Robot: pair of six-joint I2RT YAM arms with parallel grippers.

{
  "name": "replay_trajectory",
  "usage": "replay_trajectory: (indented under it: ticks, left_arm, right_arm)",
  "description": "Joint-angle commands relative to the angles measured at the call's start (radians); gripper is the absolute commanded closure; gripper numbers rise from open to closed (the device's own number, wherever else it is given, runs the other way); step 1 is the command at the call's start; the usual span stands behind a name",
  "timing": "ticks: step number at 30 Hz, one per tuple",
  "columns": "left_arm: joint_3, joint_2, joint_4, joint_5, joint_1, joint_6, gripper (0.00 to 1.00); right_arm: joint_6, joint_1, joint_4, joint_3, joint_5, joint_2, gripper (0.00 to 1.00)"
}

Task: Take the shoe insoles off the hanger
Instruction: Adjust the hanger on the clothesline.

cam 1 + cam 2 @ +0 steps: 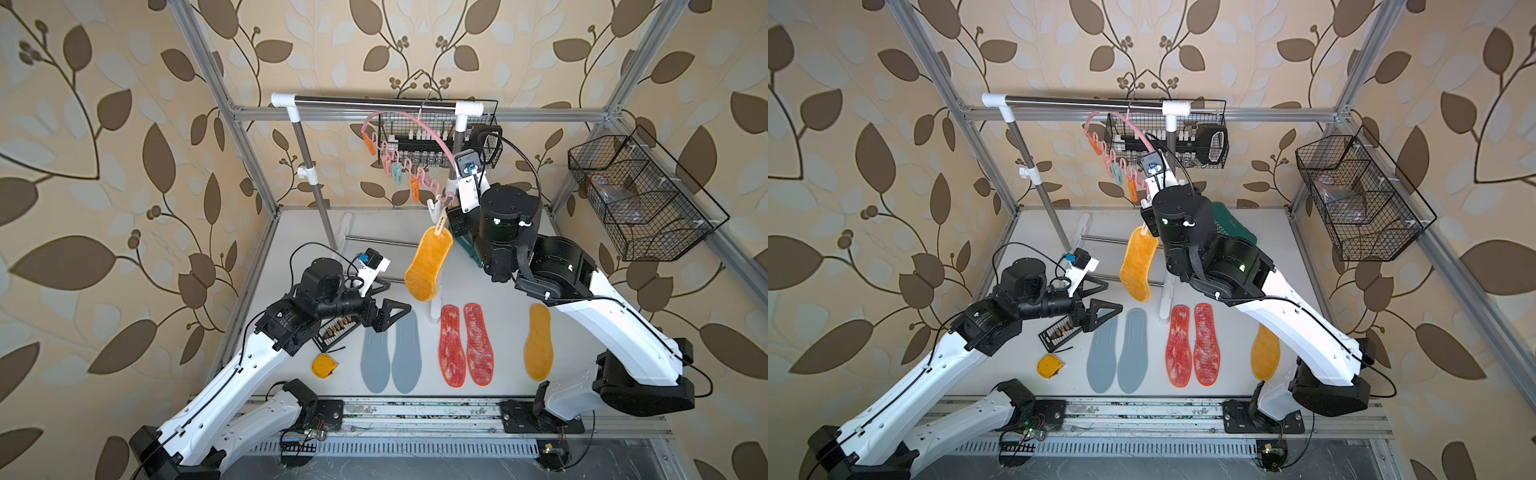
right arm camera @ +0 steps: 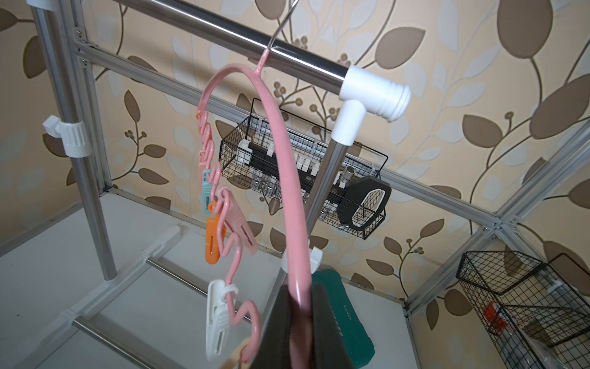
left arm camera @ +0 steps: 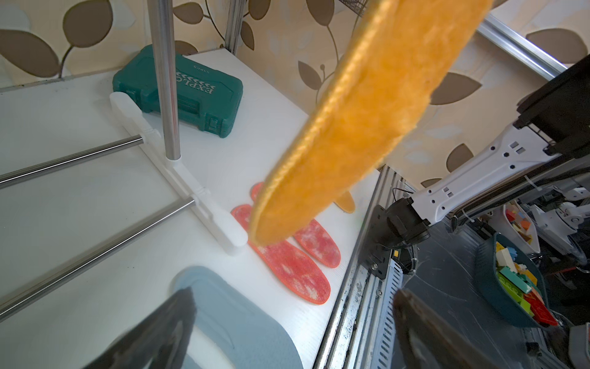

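Top camera: in both top views the last yellow insole (image 1: 428,266) is dangling from a beige clip (image 1: 433,206), long axis slanting down toward the tabletop (image 1: 509,353), while the left claw (image 1: 397,297) is gaping wide just left of its lower end. Left wrist view is catching it hanging ahead of the spread fingers (image 3: 166,329); right wrist view is showing the raised right claw (image 2: 300,300) clenching the pink hanger (image 2: 288,179).
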Motion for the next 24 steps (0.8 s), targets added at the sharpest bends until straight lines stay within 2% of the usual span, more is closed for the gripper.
replay_trajectory:
  ticks: [1, 10, 14, 16, 21, 24]
  left_arm:
    - [-0.007, -0.035, 0.034, -0.015, -0.005, -0.019, 0.01]
    - [-0.033, -0.067, 0.034, -0.020, -0.005, -0.024, 0.01]
    - [-0.043, -0.067, 0.042, -0.016, -0.005, -0.025, 0.01]
    - [-0.051, -0.068, 0.046, -0.016, -0.005, -0.024, 0.01]
    - [-0.059, -0.070, 0.038, -0.010, -0.006, -0.021, 0.01]
    - [-0.064, -0.076, 0.035, -0.011, -0.005, -0.015, 0.01]
  right_arm:
    - [0.042, 0.003, -0.097, 0.081, 0.064, 0.043, 1.00]
    - [0.141, 0.064, -0.334, 0.180, 0.109, 0.132, 1.00]
    - [0.162, 0.066, -0.357, 0.160, 0.118, 0.156, 1.00]
    - [0.179, 0.066, -0.350, 0.138, 0.098, 0.147, 0.93]
    - [0.210, 0.073, -0.332, 0.113, 0.028, 0.118, 0.89]
    - [0.221, 0.073, -0.330, 0.106, -0.019, 0.108, 0.78]
